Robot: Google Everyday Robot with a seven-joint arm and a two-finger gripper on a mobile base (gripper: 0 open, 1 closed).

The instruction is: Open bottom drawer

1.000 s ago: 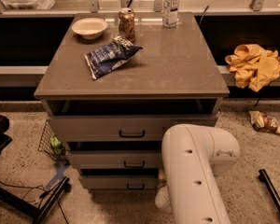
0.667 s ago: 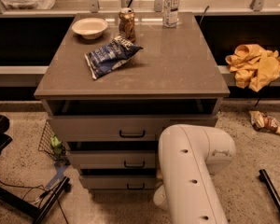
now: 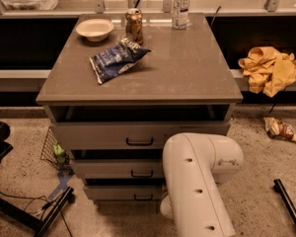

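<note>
The bottom drawer point(image 3: 119, 192) is the lowest of three grey-brown fronts on the cabinet, slim, with a small black bar handle point(image 3: 143, 197). A dark gap shows above it, under the middle drawer point(image 3: 113, 169). The top drawer point(image 3: 98, 135) has the tallest front. My white arm point(image 3: 200, 181) bends down in front of the cabinet's lower right and covers the right ends of the middle and bottom drawers. My gripper is hidden behind the arm, low beside the bottom drawer's right end.
On the cabinet top point(image 3: 187, 68) lie a white bowl point(image 3: 94, 29), a can point(image 3: 134, 26), a bottle point(image 3: 181, 0) and a blue chip bag point(image 3: 117, 59). A yellow cloth point(image 3: 269, 68) lies on the right ledge. A wrapper point(image 3: 280, 130) and cables point(image 3: 49, 216) are on the floor.
My arm has shifted a little to the left across the drawer fronts. The drawers look unmoved.
</note>
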